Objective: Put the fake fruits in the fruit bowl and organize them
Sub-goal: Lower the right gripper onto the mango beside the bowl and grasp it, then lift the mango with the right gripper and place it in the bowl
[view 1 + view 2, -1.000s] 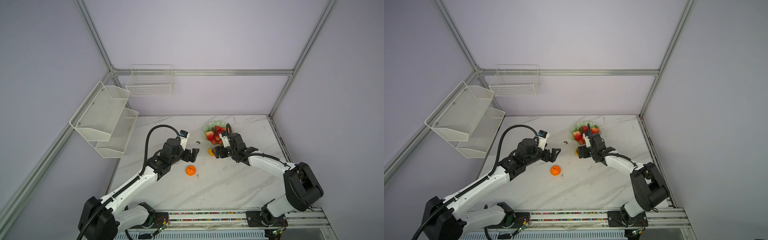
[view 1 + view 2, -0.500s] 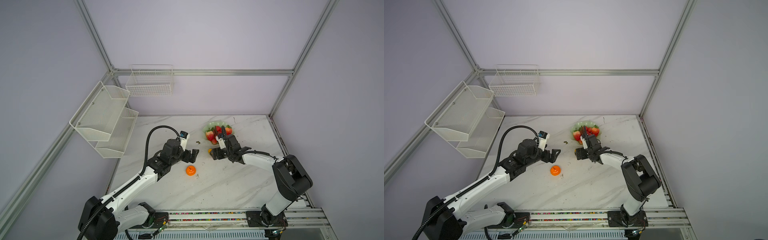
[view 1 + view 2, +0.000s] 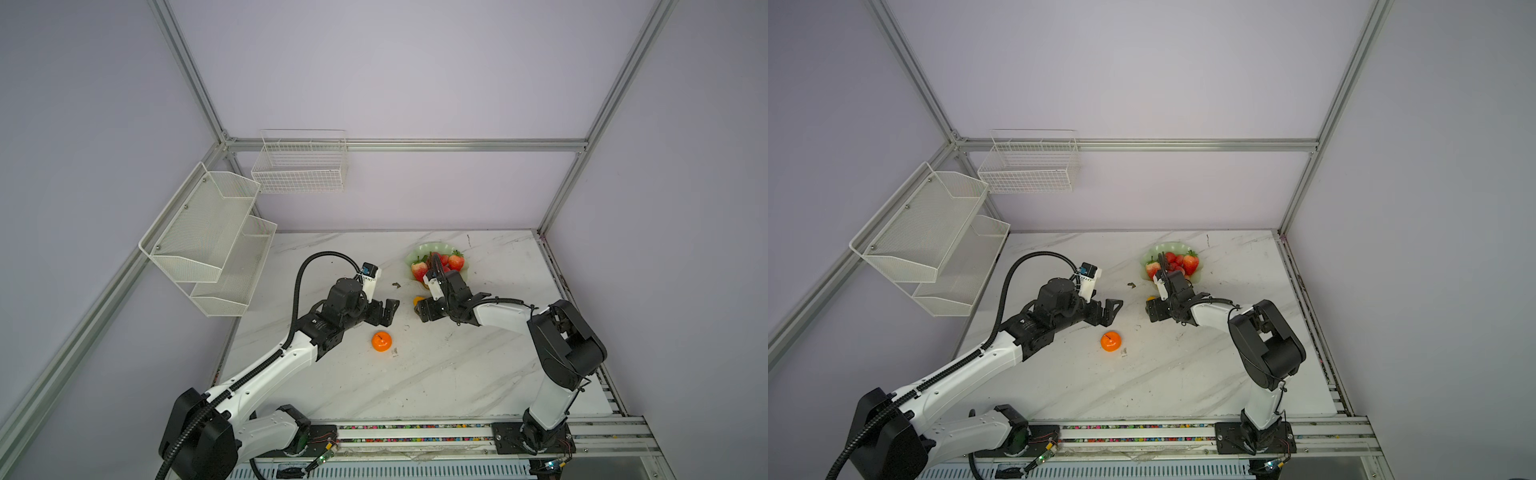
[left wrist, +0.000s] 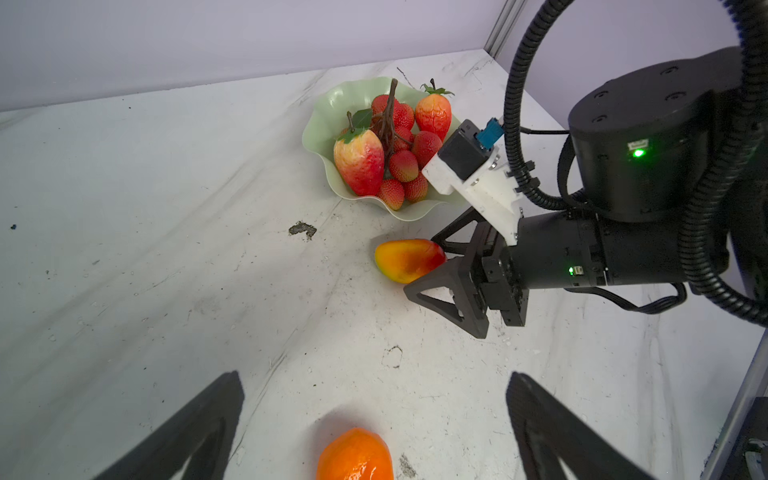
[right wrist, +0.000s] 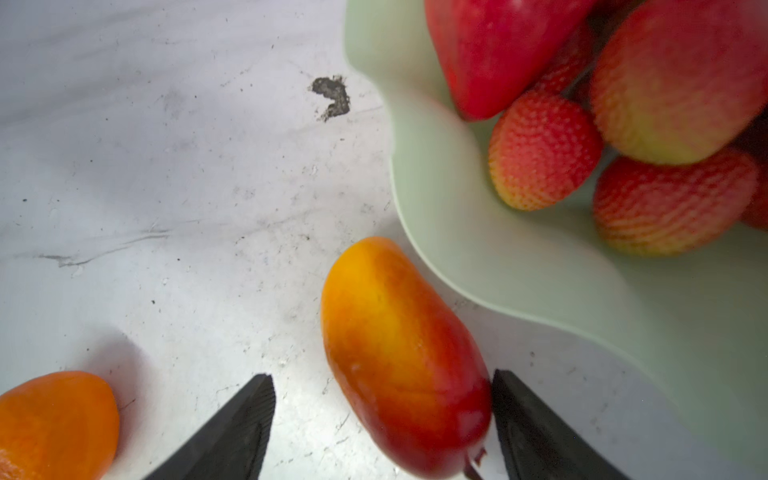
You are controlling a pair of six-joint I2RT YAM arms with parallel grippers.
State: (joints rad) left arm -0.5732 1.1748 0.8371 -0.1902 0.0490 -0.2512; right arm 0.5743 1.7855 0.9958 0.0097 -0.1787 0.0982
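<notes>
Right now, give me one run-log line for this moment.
left gripper open, near orange | right gripper open, astride mango on table beside fruit bowl | two strawberries, berry cluster in bowl

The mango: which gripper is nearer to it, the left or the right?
Right. The right gripper has its open fingers either side of the mango's red end, beside the bowl. The left gripper hangs open farther off, by the orange.

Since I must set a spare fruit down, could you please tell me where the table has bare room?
Bare table lies wide between the orange and the front rail, and between the bowl and the right edge. The middle is crowded: the mango lies beside the bowl, straddled by the open right gripper, facing the left gripper.
</notes>
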